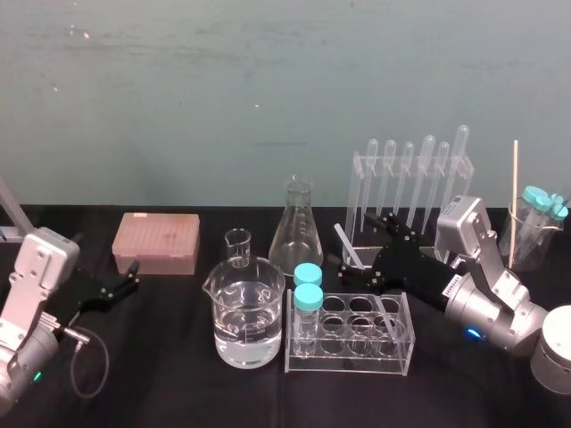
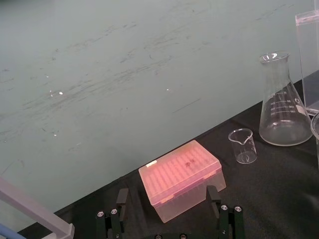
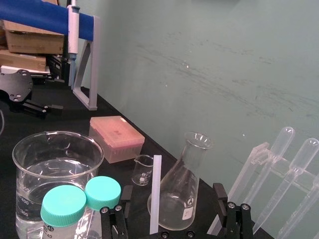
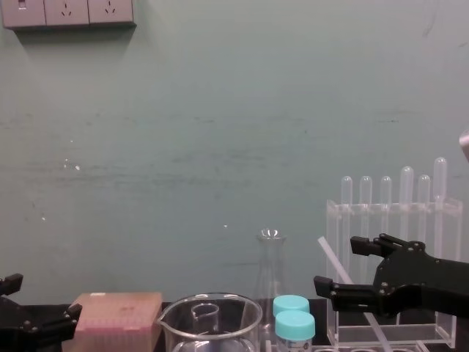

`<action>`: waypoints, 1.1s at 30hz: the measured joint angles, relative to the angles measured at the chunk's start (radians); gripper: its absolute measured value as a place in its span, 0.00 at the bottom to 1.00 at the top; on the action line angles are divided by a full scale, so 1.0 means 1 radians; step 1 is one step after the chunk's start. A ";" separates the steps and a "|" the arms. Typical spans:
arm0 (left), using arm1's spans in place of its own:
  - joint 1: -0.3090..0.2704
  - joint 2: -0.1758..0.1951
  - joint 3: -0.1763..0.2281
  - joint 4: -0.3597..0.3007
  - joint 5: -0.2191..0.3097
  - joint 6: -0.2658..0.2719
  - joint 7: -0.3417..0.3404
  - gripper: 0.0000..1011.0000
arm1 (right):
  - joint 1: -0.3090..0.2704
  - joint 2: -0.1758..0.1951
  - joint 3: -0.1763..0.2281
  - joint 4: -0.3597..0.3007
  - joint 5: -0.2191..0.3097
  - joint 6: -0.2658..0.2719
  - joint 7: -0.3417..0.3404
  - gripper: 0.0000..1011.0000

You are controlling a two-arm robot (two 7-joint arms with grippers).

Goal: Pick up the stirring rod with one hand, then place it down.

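Stirring rod (image 1: 349, 245) is seen tilted and not yet gripped, between the open fingers of the right hand (image 1: 406, 263), right of centre. Its lower end is angled towards the clear tube rack (image 1: 350, 358); whether it rests there cannot be told. The pick-up is not yet done, and the grasp itself is left. The left hand (image 1: 103, 287) is parked at the near left, fingers spread and empty, beside the pink tip box (image 1: 155, 242). Free table is limited. The rack's 2 teal-capped tubes (image 1: 308, 287) stand just left of the hand, the water beaker (image 1: 244, 312) and flask (image 1: 299, 227) are found further left, and the pipette stand (image 1: 410, 183) is close behind.
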 joint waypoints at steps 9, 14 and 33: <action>0.000 0.000 0.000 0.000 0.000 0.000 0.000 0.99 | 0.000 0.001 -0.001 -0.001 0.000 -0.002 0.000 0.98; 0.000 0.000 0.000 0.000 0.000 0.000 0.000 0.99 | -0.001 0.002 -0.002 -0.001 0.000 -0.003 0.000 0.88; 0.000 0.000 0.000 0.000 0.000 0.000 0.000 0.99 | -0.001 0.003 -0.003 -0.002 0.000 -0.005 -0.001 0.30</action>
